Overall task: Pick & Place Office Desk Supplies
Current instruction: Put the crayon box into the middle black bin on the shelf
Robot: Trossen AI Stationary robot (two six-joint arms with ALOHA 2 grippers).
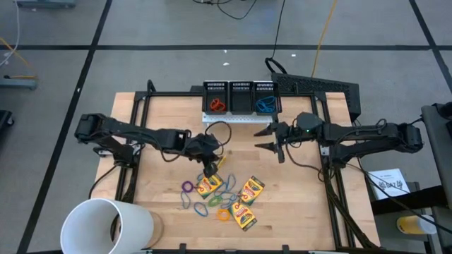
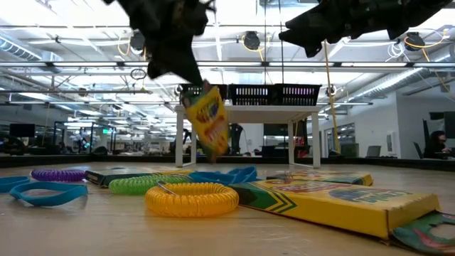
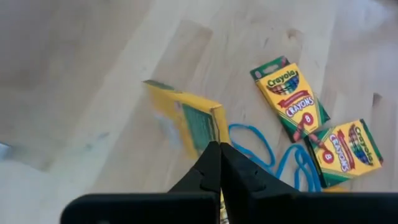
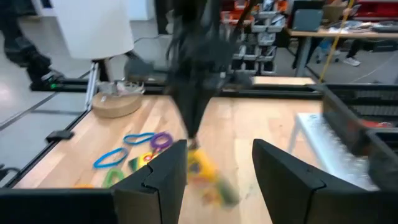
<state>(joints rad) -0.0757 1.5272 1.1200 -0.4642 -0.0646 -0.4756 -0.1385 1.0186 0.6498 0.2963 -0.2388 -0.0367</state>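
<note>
Left hand (image 1: 210,168): fingers clenched tight on one crayon box (image 2: 208,125), gripped at its edge. Box hangs tilted, clear of the tabletop (image 1: 169,113), above the pile. Right hand (image 1: 275,138): fingers partly open, holding nothing, hovering near the black mesh bins (image 1: 240,97), well apart from supplies. Remaining crayon boxes (image 1: 247,201) lie flat on tabletop w/ rubber bands (image 1: 189,187) scattered among them. White cup (image 1: 106,226) at front-left corner.
</note>
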